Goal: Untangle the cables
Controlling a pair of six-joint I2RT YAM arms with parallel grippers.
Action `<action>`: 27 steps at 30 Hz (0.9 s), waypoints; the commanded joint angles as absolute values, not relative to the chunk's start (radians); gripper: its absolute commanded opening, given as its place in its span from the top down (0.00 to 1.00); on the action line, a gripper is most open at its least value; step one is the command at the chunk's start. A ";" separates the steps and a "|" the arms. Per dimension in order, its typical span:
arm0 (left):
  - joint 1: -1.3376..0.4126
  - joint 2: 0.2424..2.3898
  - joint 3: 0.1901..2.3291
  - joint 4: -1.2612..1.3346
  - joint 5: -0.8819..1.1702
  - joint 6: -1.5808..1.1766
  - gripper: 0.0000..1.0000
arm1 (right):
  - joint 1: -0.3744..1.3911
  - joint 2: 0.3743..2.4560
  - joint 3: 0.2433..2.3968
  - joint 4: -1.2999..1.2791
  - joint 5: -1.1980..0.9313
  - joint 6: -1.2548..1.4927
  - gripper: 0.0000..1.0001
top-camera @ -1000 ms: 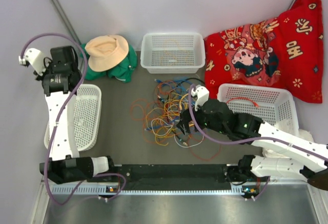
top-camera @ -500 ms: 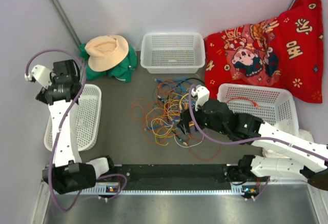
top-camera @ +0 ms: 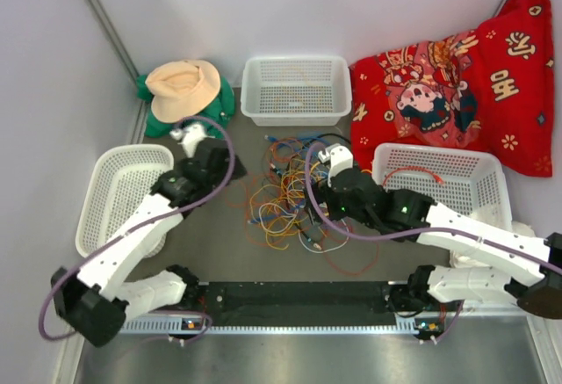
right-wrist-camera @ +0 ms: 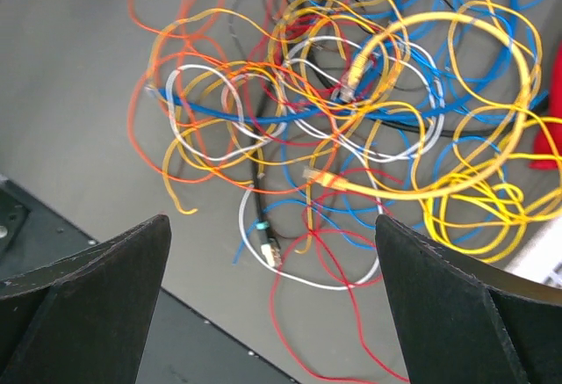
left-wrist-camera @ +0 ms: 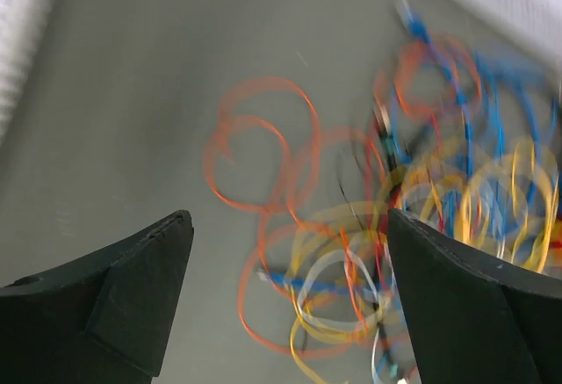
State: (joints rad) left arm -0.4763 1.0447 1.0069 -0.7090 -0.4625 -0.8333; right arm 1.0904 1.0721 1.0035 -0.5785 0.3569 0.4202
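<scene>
Top external view shows a flat grey desk with a big red cloth cushion with cartoon pictures lying at the back right. Three white plastic baskets with holes sit around the middle: one at the back, one on the left and one on the right, which has a single red cord lying in it. A soft tan hat rests on a green cloth in the back left corner. The thin bendy cables, yellow, orange, blue, red, white and black, lie in one loose messy pile in the middle of the desk, between the two arms and in front of the back basket. Their loops cross over and under each other. The left end effector is at the left side of the pile, above some orange loops; its two black fingers are wide apart and hold nothing. That picture is blurry. The right end effector is over the right side of the pile, fingers also wide apart, with nothing between them but the cables lying below.
</scene>
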 commanded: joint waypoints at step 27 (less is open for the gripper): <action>-0.802 1.532 0.795 -0.232 -0.390 -0.885 0.24 | 1.083 1.120 1.019 -0.686 0.440 0.519 0.01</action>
State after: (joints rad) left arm -0.8108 1.5028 0.7979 -0.3286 -0.4110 -0.8864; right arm 1.0897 1.1503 1.0096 -0.6796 0.4061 0.5064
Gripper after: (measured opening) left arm 0.847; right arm 0.987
